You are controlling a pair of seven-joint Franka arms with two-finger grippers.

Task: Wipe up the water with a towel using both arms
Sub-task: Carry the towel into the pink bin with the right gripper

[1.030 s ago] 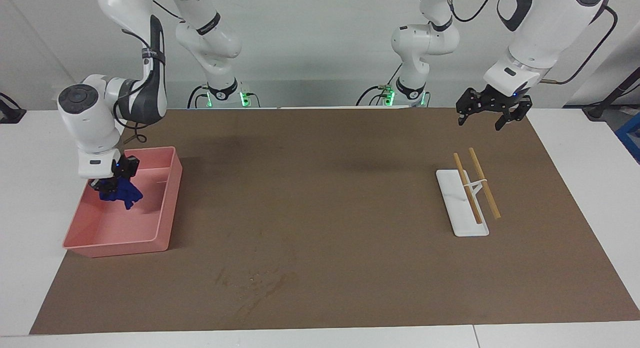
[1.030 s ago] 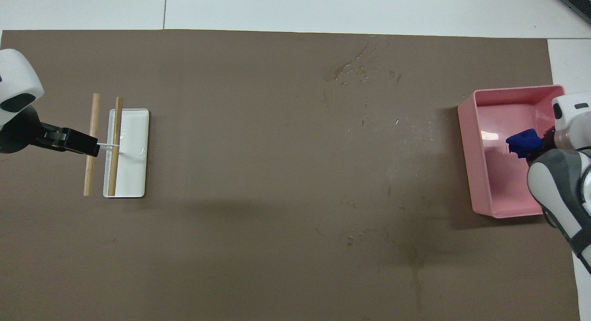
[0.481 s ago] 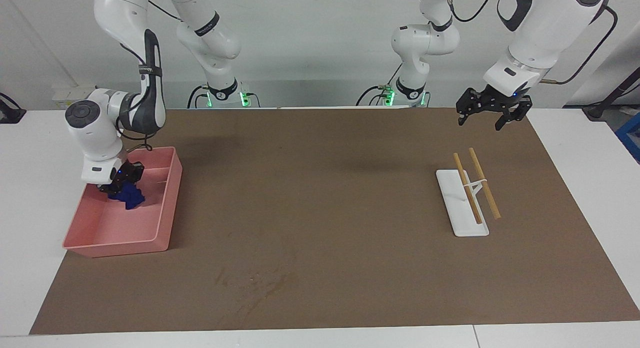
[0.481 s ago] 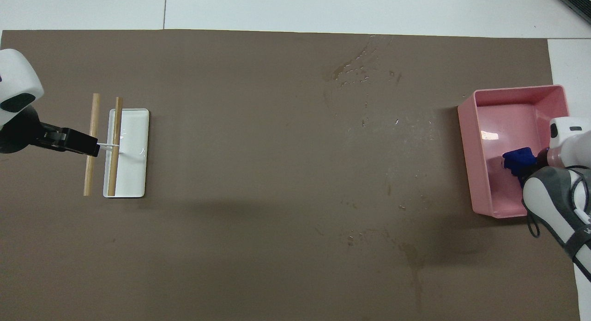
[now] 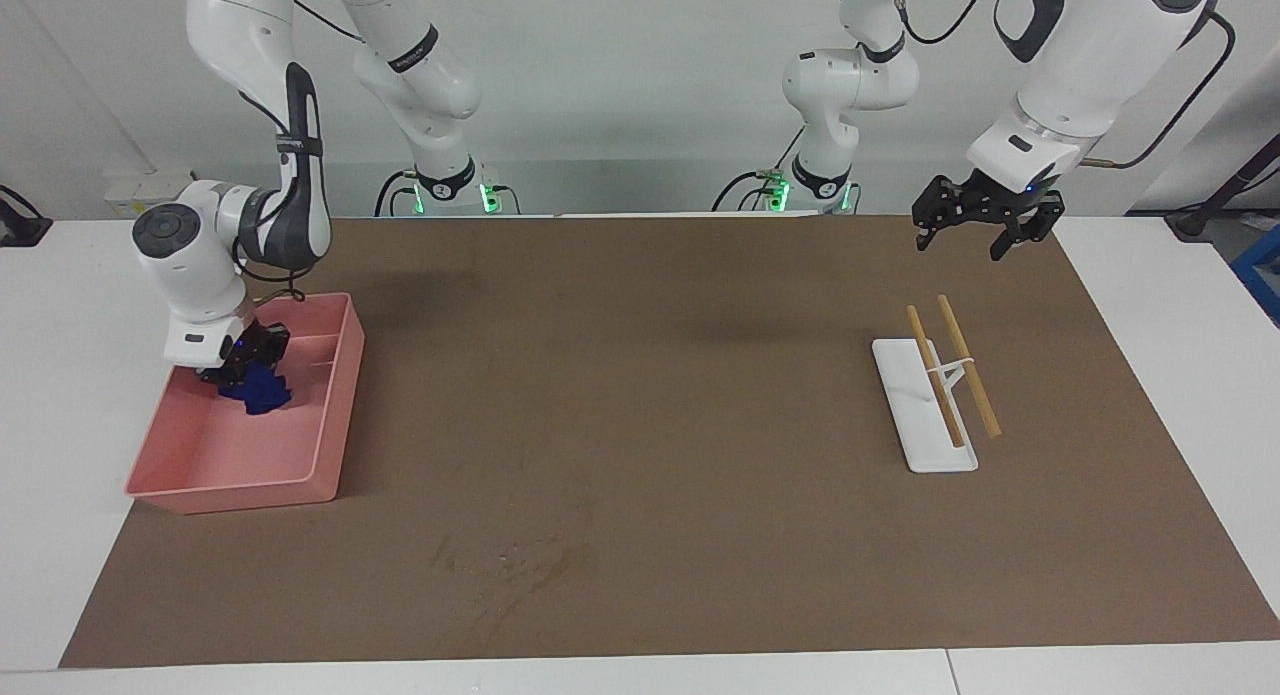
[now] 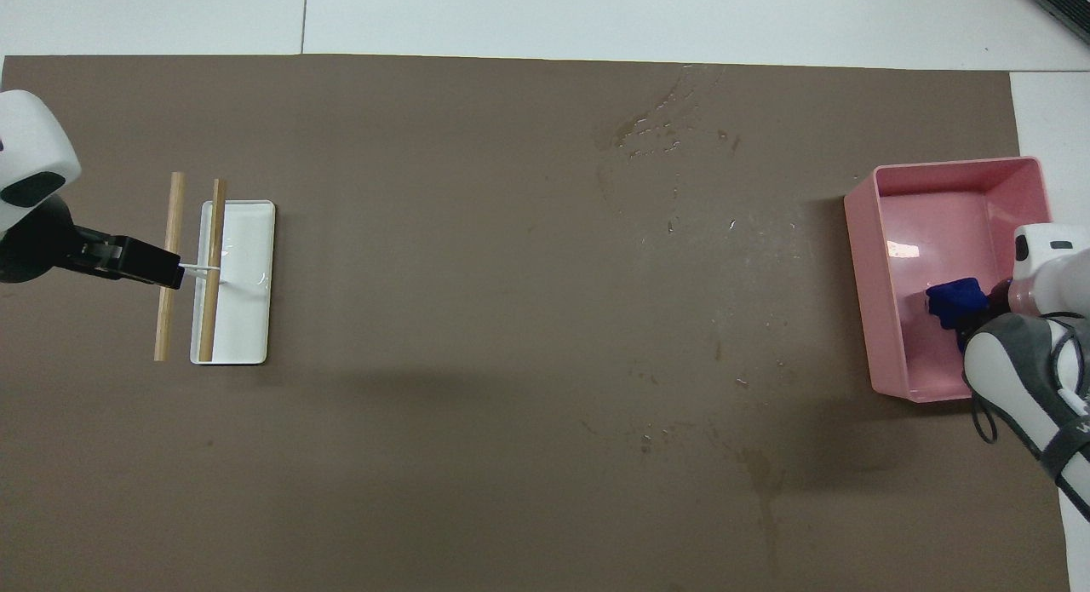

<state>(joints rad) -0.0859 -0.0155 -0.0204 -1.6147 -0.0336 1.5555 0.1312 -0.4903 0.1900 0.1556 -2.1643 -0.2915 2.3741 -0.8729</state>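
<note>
1. Facing view: the towel is a bunched deep-blue bundle inside the pink tray, in the part of the tray nearer to the robots; whether it rests on the tray floor cannot be told.
2. Right pincer: lowered into the tray directly on top of the towel, touching it; its fingers are opening to let go of the cloth; the overhead view shows the towel projecting from beneath the right wrist.
3. Pink tray: stands on the brown mat at the right arm's end of the counter; nothing but the towel is seen in it.
4. Water: a streaked wet patch on the mat, farther from the robots than the tray and toward the middle of the counter; it also shows in the overhead view; well apart from the towel.
5. Left pincer: held in the air over the mat at the left arm's end, fingers spread and empty; the left arm waits.
6. White holder: lies flat on the mat at the left arm's end; two wooden rods sit across its small rack, side by side.
</note>
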